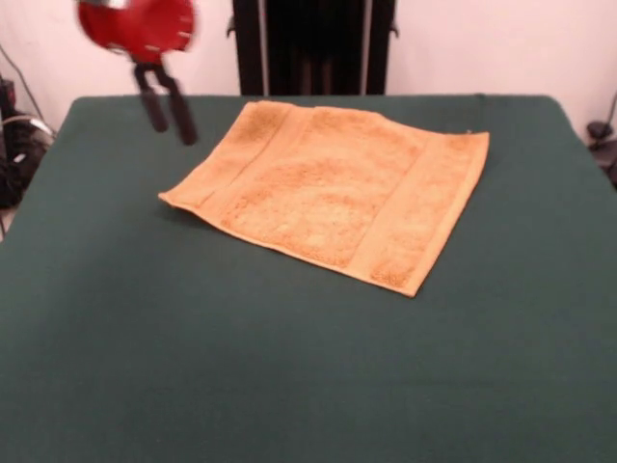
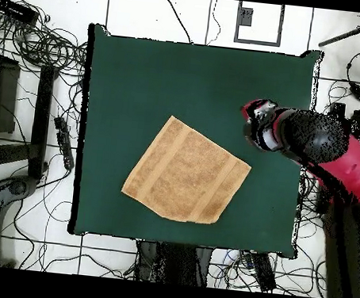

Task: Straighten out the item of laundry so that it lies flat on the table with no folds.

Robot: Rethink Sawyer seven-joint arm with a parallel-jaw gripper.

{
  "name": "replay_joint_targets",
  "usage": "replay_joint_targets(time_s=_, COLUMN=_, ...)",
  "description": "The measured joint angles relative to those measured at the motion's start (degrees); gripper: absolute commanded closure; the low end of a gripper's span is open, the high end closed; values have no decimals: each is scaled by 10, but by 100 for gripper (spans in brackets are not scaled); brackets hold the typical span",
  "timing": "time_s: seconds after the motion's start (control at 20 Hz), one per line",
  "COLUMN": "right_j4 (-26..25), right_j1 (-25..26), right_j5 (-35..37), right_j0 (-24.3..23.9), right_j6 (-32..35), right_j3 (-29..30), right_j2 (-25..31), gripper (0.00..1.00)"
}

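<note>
The orange-tan towel (image 1: 328, 193) lies spread out on the green table (image 1: 289, 367), set at an angle to its edges, with a flat woven band near two opposite sides. Its far corner is folded under; its left corner casts a small shadow. My gripper (image 1: 167, 114) hangs above the table's far left part, to the left of the towel and apart from it, open and empty. In the overhead view the towel (image 2: 187, 172) lies near the bottom middle of the table (image 2: 142, 80), and the gripper (image 2: 253, 125) is to the towel's upper right, off the cloth.
The black pedestal (image 1: 313, 48) stands behind the table's far edge. Cables and gear (image 2: 42, 45) lie on the floor around the table, mostly to the left in the overhead view. The red arm (image 2: 333, 159) reaches in over the table's right edge.
</note>
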Motion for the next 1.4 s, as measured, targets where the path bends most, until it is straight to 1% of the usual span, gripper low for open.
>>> replay_joint_targets(time_s=0.1, right_j4=2, right_j1=1, right_j5=-24, right_j0=-34, right_j6=0, right_j3=8, right_j2=32, gripper=0)
replay_joint_targets(time_s=0.15, right_j4=2, right_j1=4, right_j5=-48, right_j0=-64, right_j6=0, right_j3=16, right_j2=61, gripper=0)
replay_joint_targets(time_s=0.2, right_j4=1, right_j1=6, right_j5=-62, right_j0=-78, right_j6=0, right_j3=20, right_j2=76, gripper=0)
replay_joint_targets(time_s=0.3, right_j4=1, right_j1=10, right_j5=-78, right_j0=-95, right_j6=0, right_j3=23, right_j2=96, gripper=0)
replay_joint_targets(time_s=0.35, right_j4=0, right_j1=18, right_j5=-94, right_j0=-110, right_j6=0, right_j3=26, right_j2=116, gripper=0)
replay_joint_targets(time_s=0.5, right_j4=-3, right_j1=35, right_j5=-117, right_j0=-127, right_j6=0, right_j3=32, right_j2=150, gripper=0)
replay_joint_targets(time_s=0.85, right_j4=-27, right_j1=64, right_j5=-134, right_j0=-125, right_j6=0, right_j3=42, right_j2=201, gripper=0)
replay_joint_targets(time_s=1.05, right_j4=-31, right_j1=79, right_j5=-139, right_j0=-120, right_j6=0, right_j3=49, right_j2=225, gripper=0)
replay_joint_targets(time_s=1.4, right_j4=-31, right_j1=110, right_j5=-142, right_j0=-90, right_j6=0, right_j3=53, right_j2=237, gripper=0)
